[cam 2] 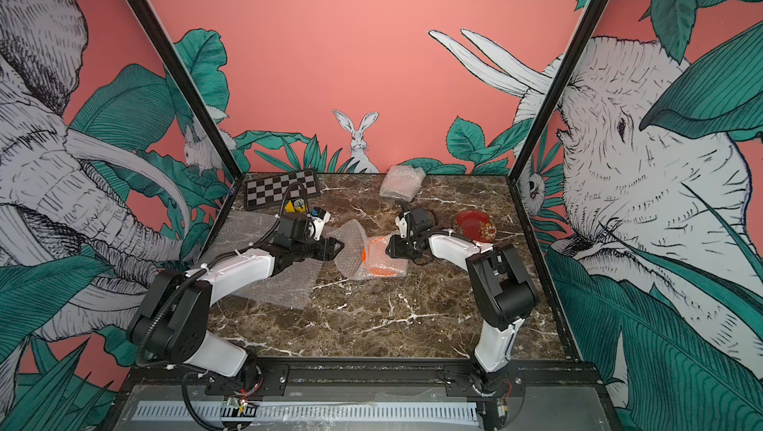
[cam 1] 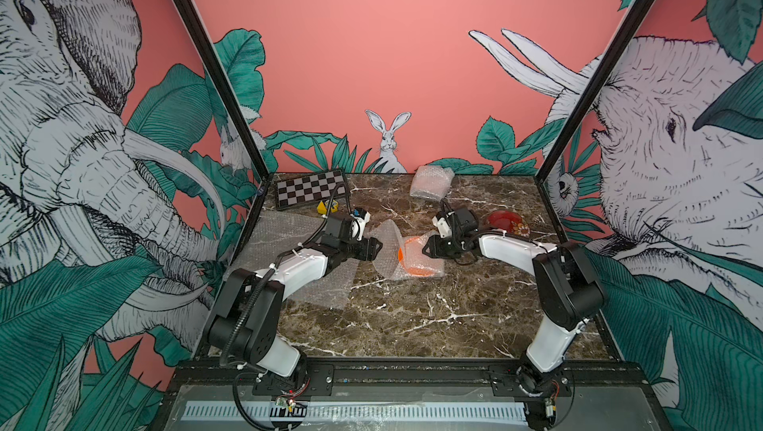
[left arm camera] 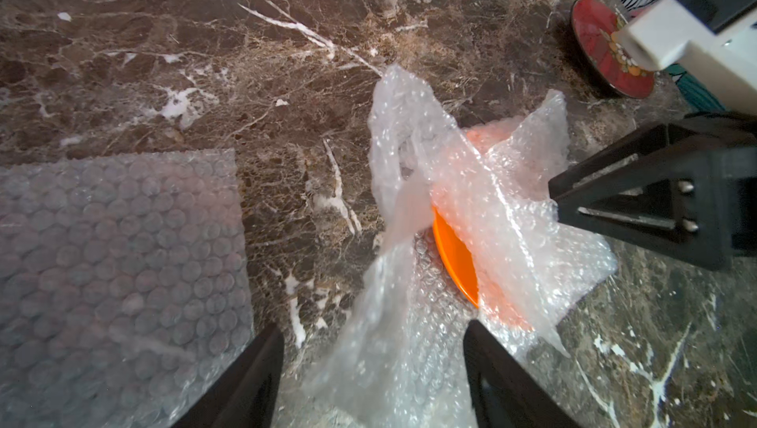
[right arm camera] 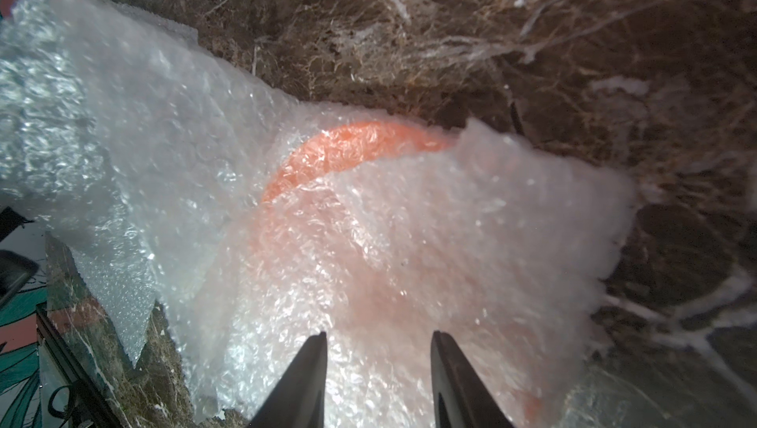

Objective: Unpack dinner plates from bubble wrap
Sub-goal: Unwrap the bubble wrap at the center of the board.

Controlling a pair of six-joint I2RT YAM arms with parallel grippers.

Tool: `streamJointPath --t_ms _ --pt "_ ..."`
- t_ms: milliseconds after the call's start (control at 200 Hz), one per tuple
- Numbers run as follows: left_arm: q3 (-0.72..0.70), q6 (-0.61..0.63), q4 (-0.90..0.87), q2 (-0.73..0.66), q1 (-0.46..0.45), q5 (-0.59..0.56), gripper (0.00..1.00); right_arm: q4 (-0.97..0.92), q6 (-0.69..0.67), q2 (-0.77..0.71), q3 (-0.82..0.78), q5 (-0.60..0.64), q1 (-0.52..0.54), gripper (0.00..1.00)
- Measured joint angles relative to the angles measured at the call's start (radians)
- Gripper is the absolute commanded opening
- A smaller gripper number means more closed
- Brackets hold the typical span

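Your orange plate [cam 1: 419,271] lies near the middle of the worktop [cam 1: 413,325], between your two hands. Most of it is covered by a crumpled sheet of bubble wrap [cam 1: 390,239], and in the left wrist view only a crescent of bare rim shows.

One flap of that wrap stands up on the side toward your left hand [cam 1: 377,245]. In the left wrist view its fingers [left arm camera: 483,364] are spread wide, with the flap running loose between them and nothing pinched.

Your right hand [cam 1: 425,249] has its tips against the wrap over the plate from the opposite side. Its fingers [right arm camera: 311,364] stand part-way apart in the right wrist view, but you cannot tell whether they clamp the wrap or the plate's rim under it.

The red plate [cam 1: 505,220], flower-patterned, lies bare near the right edge, in the far half. A flat sheet [cam 1: 280,235] of bubble wrap is spread along the left edge, partly under your left arm. A folded bundle [cam 1: 431,183] of wrap rests at the far edge; what it holds doesn't show. The checkered board [cam 1: 311,191] lies in the far left corner.
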Motion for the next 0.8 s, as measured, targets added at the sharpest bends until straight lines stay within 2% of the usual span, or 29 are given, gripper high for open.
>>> streamJointPath --t_ms 125,270,505,800 --pt "0.01 -0.019 0.043 0.037 0.0 0.01 0.37 -0.001 -0.001 0.003 0.0 0.0 0.0 0.44" --pt "0.011 -0.036 0.08 0.04 0.0 0.004 0.0 -0.008 -0.008 0.006 0.002 0.0 0.0 0.44" --pt "-0.019 -0.08 0.074 0.012 0.002 -0.06 0.0 -0.038 -0.025 0.006 0.03 0.005 0.006 0.44" --pt "-0.183 -0.184 0.047 -0.127 0.002 -0.08 0.0 -0.079 -0.063 0.007 0.064 0.024 0.027 0.45"
